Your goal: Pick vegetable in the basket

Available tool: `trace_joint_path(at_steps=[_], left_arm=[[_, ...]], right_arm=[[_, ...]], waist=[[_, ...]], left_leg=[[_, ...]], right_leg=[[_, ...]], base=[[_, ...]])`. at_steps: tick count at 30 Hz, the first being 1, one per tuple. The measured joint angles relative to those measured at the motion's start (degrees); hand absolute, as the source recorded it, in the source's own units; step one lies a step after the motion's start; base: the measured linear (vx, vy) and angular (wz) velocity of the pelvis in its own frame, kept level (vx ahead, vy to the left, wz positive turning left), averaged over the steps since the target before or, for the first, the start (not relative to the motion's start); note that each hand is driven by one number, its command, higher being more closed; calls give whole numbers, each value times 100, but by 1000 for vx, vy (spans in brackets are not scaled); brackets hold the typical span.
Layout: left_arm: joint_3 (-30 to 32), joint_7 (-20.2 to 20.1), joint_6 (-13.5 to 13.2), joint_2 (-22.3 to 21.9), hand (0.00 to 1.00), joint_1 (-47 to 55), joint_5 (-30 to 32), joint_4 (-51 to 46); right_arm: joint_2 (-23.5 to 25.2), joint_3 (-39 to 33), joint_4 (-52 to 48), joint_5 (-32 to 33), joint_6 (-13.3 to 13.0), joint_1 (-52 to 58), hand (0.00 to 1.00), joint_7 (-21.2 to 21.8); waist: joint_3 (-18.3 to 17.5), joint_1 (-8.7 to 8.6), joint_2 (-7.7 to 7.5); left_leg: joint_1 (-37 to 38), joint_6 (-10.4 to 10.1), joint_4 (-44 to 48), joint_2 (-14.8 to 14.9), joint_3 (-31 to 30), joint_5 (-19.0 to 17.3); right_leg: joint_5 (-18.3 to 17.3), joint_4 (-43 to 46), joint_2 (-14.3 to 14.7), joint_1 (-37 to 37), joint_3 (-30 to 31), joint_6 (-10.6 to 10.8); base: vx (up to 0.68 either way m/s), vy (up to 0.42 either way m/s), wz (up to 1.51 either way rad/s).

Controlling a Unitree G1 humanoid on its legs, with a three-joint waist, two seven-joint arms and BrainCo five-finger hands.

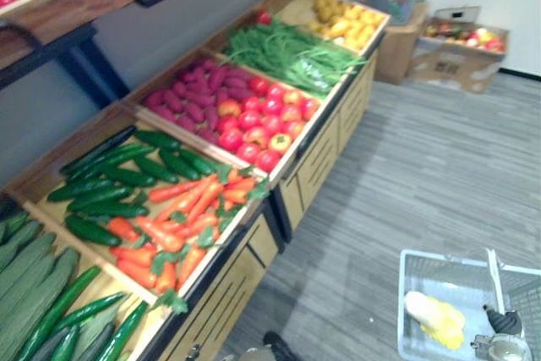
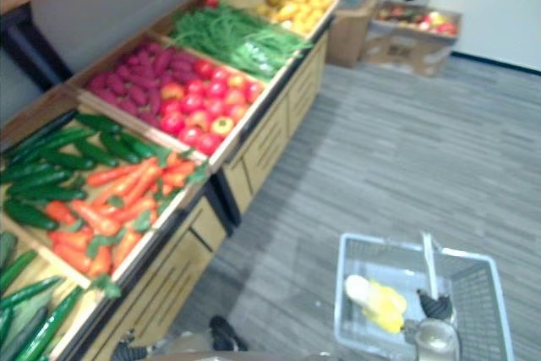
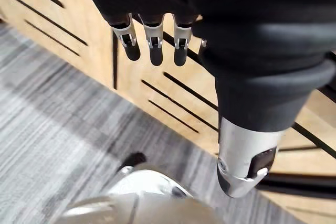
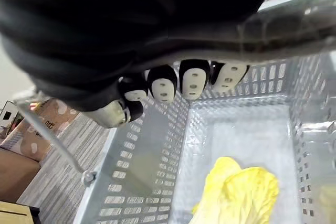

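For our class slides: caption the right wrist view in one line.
Right hand curled round the handle of a grey basket holding a yellow leafy vegetable.

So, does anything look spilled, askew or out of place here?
Nothing stands out. Carrots, cucumbers and tomatoes lie sorted on the stand; the basket hangs from the right hand, with one yellow leafy vegetable inside. The left hand hangs open beside it.

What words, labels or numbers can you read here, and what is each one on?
No text here can be quoted.
Box: dark print on its side, too blurred to read.
Basket: no label that I can see.
Stand: no sign or price tag that I can see on its wooden front.
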Motion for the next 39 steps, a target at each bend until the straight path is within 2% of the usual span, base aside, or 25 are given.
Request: trace_joint_path(at_steps=[2, 3, 6, 7, 8, 9, 10, 11, 12, 14, 16, 18, 19, 20, 21, 23, 24, 25, 27, 29, 32, 34, 36, 37, 39], left_arm=[[116, 21, 28, 15, 0, -11, 49, 42], [114, 24, 31, 14, 0, -21, 93, 56], [129, 43, 41, 23, 0, -36, 109, 186], [124, 67, 54, 25, 0, -21, 107, 210], [93, 103, 79, 34, 0, -4, 105, 190], [74, 113, 89, 69, 0, -9, 104, 160], [52, 126, 89, 113, 0, -13, 104, 130], [45, 175, 90, 192, 0, -78, 99, 95], [44, 203, 86, 316, 0, -126, 95, 13], [42, 207, 86, 335, 0, -259, 91, -42], [2, 211, 36, 298, 0, -369, 92, -91], [-107, 213, 9, 293, 0, -453, 105, -85], [-173, 217, -33, 296, 0, -481, 107, -89], [-180, 216, -34, 298, 0, -492, 108, -89], [-178, 221, -27, 300, 0, -500, 106, -74], [-141, 236, -31, 78, 0, -442, 103, -79], [-108, 237, -29, 42, 0, -425, 97, -78], [81, 239, -20, -193, 0, -447, 90, 35], [402, 253, -21, -419, 0, -414, 27, 39], [934, 378, -17, -581, 0, -339, -253, 39], [1425, 527, -19, -594, 0, -240, -468, 30], [1680, 694, -19, -587, 0, -261, -605, -46], [1886, 1032, -20, -632, 0, -295, -936, -213], [1930, 1126, -24, -676, 0, -298, -971, -277], [2105, 1345, -20, -860, 0, -306, -1090, -532]], right_arm=[[10, -88, 1, 21, -14, -30, 100, -53], [19, -217, 19, 25, -14, -78, 100, -59], [32, -361, 180, 27, 0, -191, 100, -73], [43, -362, 232, 21, 6, -247, 100, -73], [43, -362, 319, 1, 23, -282, 100, -73], [46, -360, 417, -14, 36, -310, 100, -75], [58, -363, 463, -12, 36, -330, 100, -77], [126, -378, 515, 0, 41, -344, 100, -77], [169, -463, 590, 16, 45, -337, 100, -81], [172, -730, 676, 42, 49, -255, 100, -113], [180, -913, 699, 179, 70, -166, 100, -174], [233, -1094, 745, 263, 109, -106, 100, -198], [304, -1264, 791, 289, 127, -68, 100, -206], [350, -1337, 816, 345, 127, -50, 100, -206], [416, -1459, 898, 438, 146, -37, 100, -217], [506, -1592, 917, 489, 169, -70, 100, -227], [538, -1594, 916, 497, 168, -73, 100, -232], [547, -1604, 917, 524, 178, -85, 100, -233], [563, -1617, 916, 611, 204, 42, 100, -240], [640, -1619, 899, 617, 206, 215, 100, -306], [663, -1605, 904, 616, 197, 274, 100, -318], [667, -1604, 948, 614, 175, 329, 100, -355], [647, -1630, 1102, 618, 118, 417, 100, -506], [643, -1682, 1118, 622, 117, 449, 100, -542], [646, -1881, 1136, 635, 106, 439, 100, -562]], waist=[[-21, -76, -164], [-21, -141, -184], [-14, -146, -197], [-17, -139, -186], [-10, -131, -196], [-14, -136, -167], [-12, -136, -139], [32, -146, -117], [54, -170, -103], [64, -170, -138], [69, -155, -136], [70, -134, -166], [48, -132, -211], [51, -129, -235], [63, -122, -278], [3, 23, -150], [10, 64, -179], [6, 110, -20], [-52, 85, 106], [-191, 163, 104], [-369, 182, 117], [-344, 165, 72], [-321, 151, 32], [-320, 151, 30], [-380, 174, 171]], left_leg=[[61, 32, -519, -373, -163, 202], [140, 30, -940, -553, -265, 344], [344, -73, -1371, -604, -381, 466], [438, -97, -1459, -565, -382, 481], [580, -143, -1572, -531, -379, 512], [681, -130, -1580, -486, -399, 469], [713, -98, -1582, -426, -421, 435], [723, -76, -1579, -297, -526, 398], [739, -81, -1579, -216, -627, 401], [803, -118, -1524, -214, -822, 386], [786, -203, -1393, -214, -1021, 338], [760, -265, -1332, -212, -1205, 322], [683, -380, -1316, -205, -1361, 378], [672, -440, -1331, -193, -1386, 416], [670, -620, -1424, -155, -1502, 536], [603, -930, -1628, 145, -1479, 740], [572, -1002, -1628, 188, -1478, 832], [519, -1086, -1626, 445, -1498, 1025], [579, -1150, -1624, 685, -1502, 1148], [727, -1168, -1597, 914, -1533, 1227], [727, -1151, -1582, 894, -1563, 1256], [542, -1130, -1290, 773, -1663, 1270], [350, -971, -1022, 505, -1655, 1390], [343, -961, -1023, 459, -1665, 1384], [287, -829, -1056, 335, -1735, 1349]], right_leg=[[115, 2, -96, 55, -191, -3], [188, 78, -100, 59, -324, -58], [239, 939, -280, -163, -455, -130], [256, 1501, -452, -332, -409, -154], [385, 2378, -732, -640, -101, -324], [757, 3203, -944, -1054, 423, -484], [756, 3524, -936, -1272, 792, -434], [390, 3878, -719, -1638, 1327, -375], [62, 3849, -474, -1808, 1589, -365], [-75, 3321, -288, -1817, 1707, -398], [-48, 2585, -202, -1805, 1821, -386], [154, 1841, -126, -1818, 2205, -405], [552, 1473, -127, -1846, 2588, -480], [721, 1412, -125, -1850, 2722, -492], [693, 1417, -41, -1819, 2881, -379], [291, 1142, 277, -1805, 2715, -327], [66, 1018, 314, -1742, 2613, -260], [-68, 845, 558, -1659, 2386, -290], [-132, 736, 832, -1451, 2183, -390], [-197, 554, 1084, -1163, 2043, -485], [-266, 515, 1079, -1047, 1950, -473], [-316, 545, 914, -915, 1735, -414], [-385, 583, 613, -683, 1377, -325], [-404, 591, 574, -634, 1310, -311], [-482, 619, 474, -594, 1157, -274]], base=[[15, 118, 51], [5, 112, 51], [20, 87, 17], [59, 47, -10], [112, 63, -11], [129, 55, -7], [142, 31, 12], [134, -10, 34], [132, -26, 44], [140, -54, 62], [143, -133, 59], [86, -189, 47], [58, -275, 57], [81, -385, 73], [69, -354, 40], [82, -299, 11], [74, -381, -1], [51, -313, 9], [88, -277, 27], [93, -163, 19], [87, -16, 22], [43, 33, 64], [1, 44, 86], [-1, 91, 76], [-10, 90, 46]])
